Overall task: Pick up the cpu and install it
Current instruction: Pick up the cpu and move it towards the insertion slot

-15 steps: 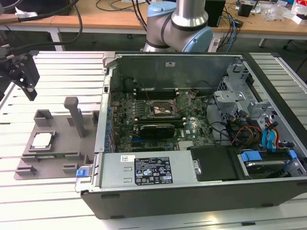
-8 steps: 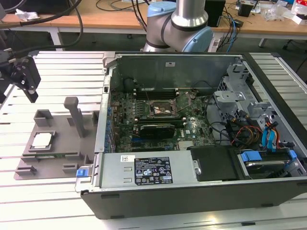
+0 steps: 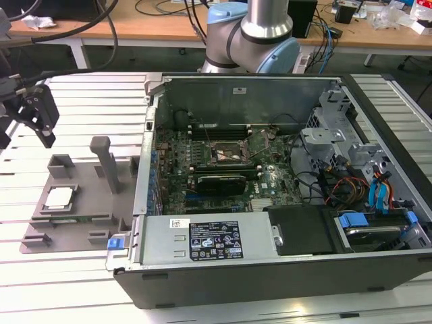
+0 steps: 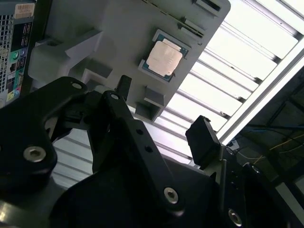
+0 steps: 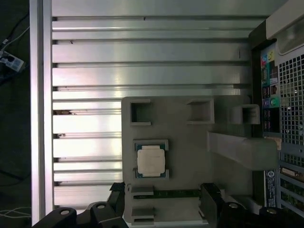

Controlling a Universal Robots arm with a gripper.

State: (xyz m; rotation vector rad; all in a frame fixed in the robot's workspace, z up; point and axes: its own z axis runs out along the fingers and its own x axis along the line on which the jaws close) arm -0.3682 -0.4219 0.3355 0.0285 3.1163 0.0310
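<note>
1. The cpu (image 5: 151, 160) lies flat in a grey tray (image 5: 190, 142) on the bench (image 5: 142, 71), on the exterior view's left of the computer case (image 3: 270, 270).
2. The end effector (image 5: 164, 190) hangs near it, spread wide and empty.
3. The chip is probably light, stiff and fragile, so grip its opposite edges.

Black end effector (image 3: 28, 131) hangs at the exterior view's far left, above the ribbed aluminium surface (image 3: 81, 101) and clear of it. Nearer the camera, a flat grey plastic fixture tray (image 3: 88, 209) lies on the surface, with an upright grey post (image 3: 104, 162) on it. Small flat square silver-grey cpu (image 3: 59, 197) sits in a recess in the tray's left part, apart from the end effector. Open black computer case (image 3: 270, 270) lies just beside the tray, toward the exterior view's right. Its green motherboard (image 3: 202, 182) is exposed, with a black metal-edged socket frame (image 3: 229, 154) near the middle. Silver and pale blue arm base (image 3: 253, 30) stands behind the case.
</note>
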